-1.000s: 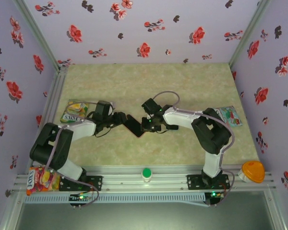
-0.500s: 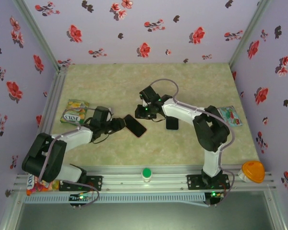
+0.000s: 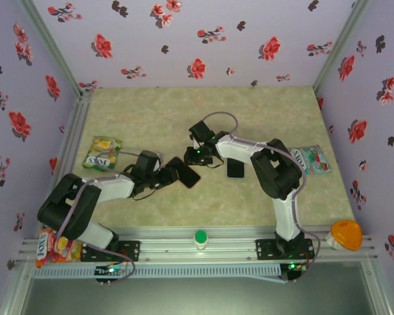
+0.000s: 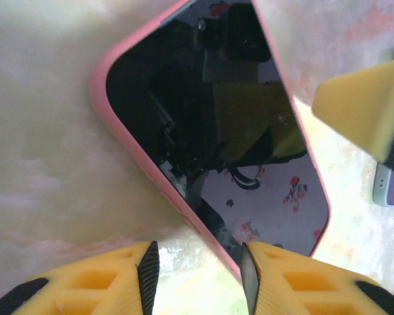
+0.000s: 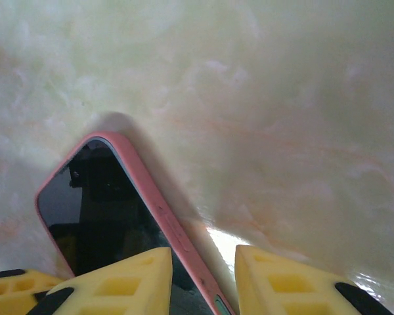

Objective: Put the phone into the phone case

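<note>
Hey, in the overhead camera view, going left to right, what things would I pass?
candy bag → green packet → phone → dark slab → teal packet → orange object

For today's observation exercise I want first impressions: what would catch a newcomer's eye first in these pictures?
At the middle of the table, the yellow-fingered left hand and right hand flank a pink-edged phone lying flat, its dark screen mirroring the room. Lilac walls with red flowers enclose the scene. A bright orange object sits by the near right rail.
</note>
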